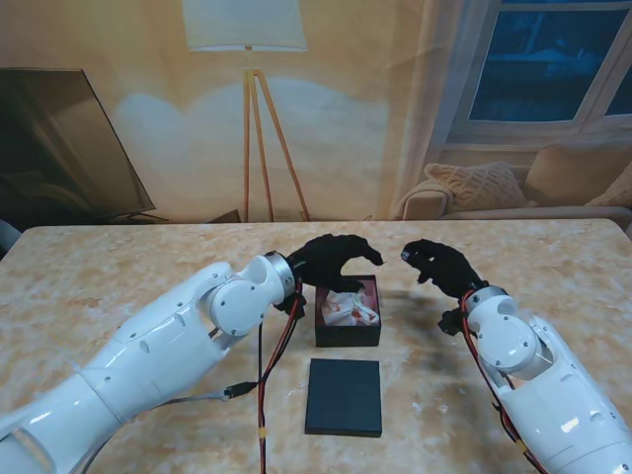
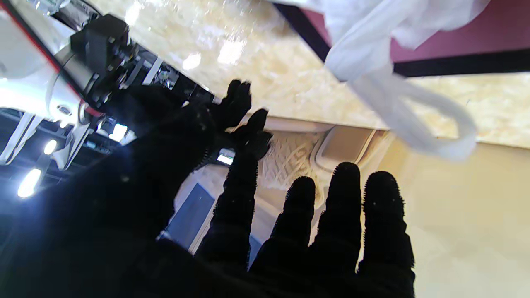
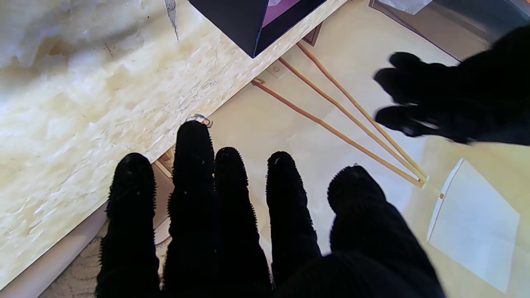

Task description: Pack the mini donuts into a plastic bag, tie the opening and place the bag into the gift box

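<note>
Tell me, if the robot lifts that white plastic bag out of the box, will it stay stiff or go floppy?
Probably floppy: the plastic bag lies crumpled in the gift box, though its loop stands up in the left wrist view. It looks thin, so likely light and maybe slippery.

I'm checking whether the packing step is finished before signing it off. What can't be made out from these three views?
- Donuts: in the stand view the plastic bag in the gift box is too small to show its contents.
- Bag's knot: in the left wrist view the bag is cut off by the frame edge.
- Box's far-left corner: hidden under the left hand in the stand view.
- Box lid: only its dark top shows.
</note>
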